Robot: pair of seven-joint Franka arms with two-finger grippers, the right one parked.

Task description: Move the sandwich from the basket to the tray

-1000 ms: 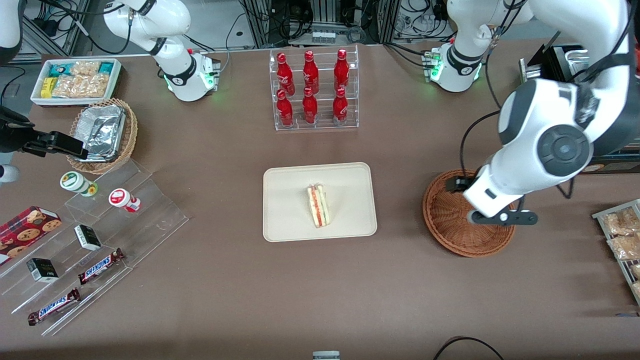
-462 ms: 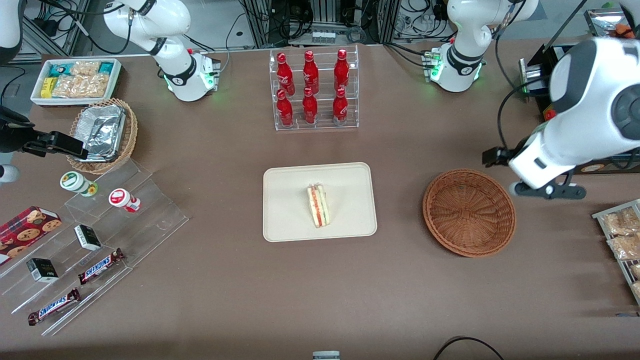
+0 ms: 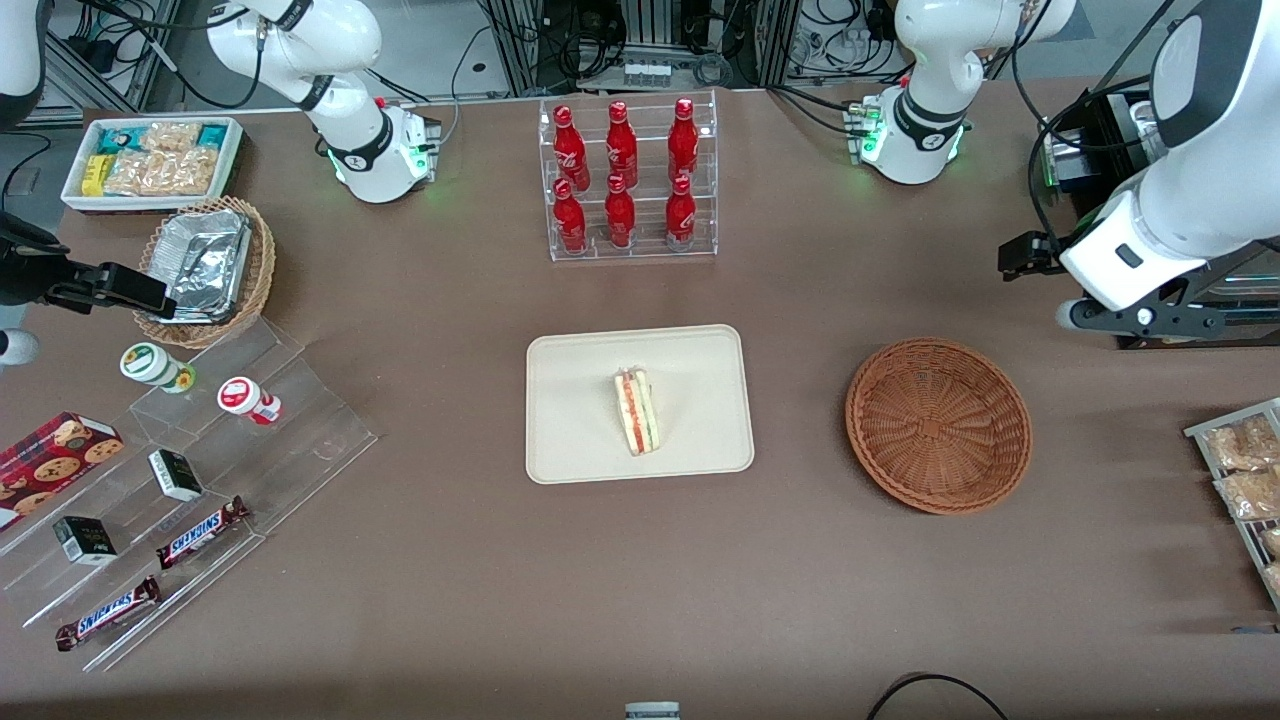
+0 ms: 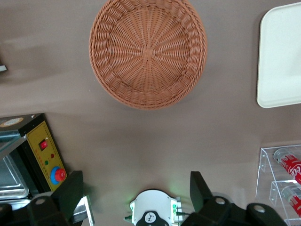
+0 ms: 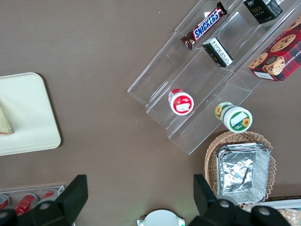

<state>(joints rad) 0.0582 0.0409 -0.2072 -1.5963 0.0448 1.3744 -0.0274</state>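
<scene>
The sandwich [image 3: 637, 410], a pale wedge with red, orange and green layers, lies on the cream tray [image 3: 560, 400] mid-table. A corner of the sandwich [image 5: 3, 123] also shows on the tray [image 5: 23, 113] in the right wrist view. The reddish-brown wicker basket [image 3: 938, 425] stands beside the tray toward the working arm's end, with nothing in it. My gripper [image 3: 1145, 320] hangs high above the table, farther from the front camera than the basket. In the left wrist view the gripper [image 4: 136, 181] is open and holds nothing, looking down on the basket [image 4: 148, 52] and a tray corner [image 4: 282, 56].
A clear rack of red bottles [image 3: 628, 180] stands farther back than the tray. A black box with a red button [image 4: 47, 155] and a wire rack of pastry packets [image 3: 1245, 470] sit at the working arm's end. Acrylic steps with snacks [image 3: 200, 480] and a foil-tray basket [image 3: 205, 265] lie toward the parked arm's end.
My arm has swung off the basket, toward the working arm's end and away from the front camera. The basket now shows whole and empty. The sandwich has not moved.
</scene>
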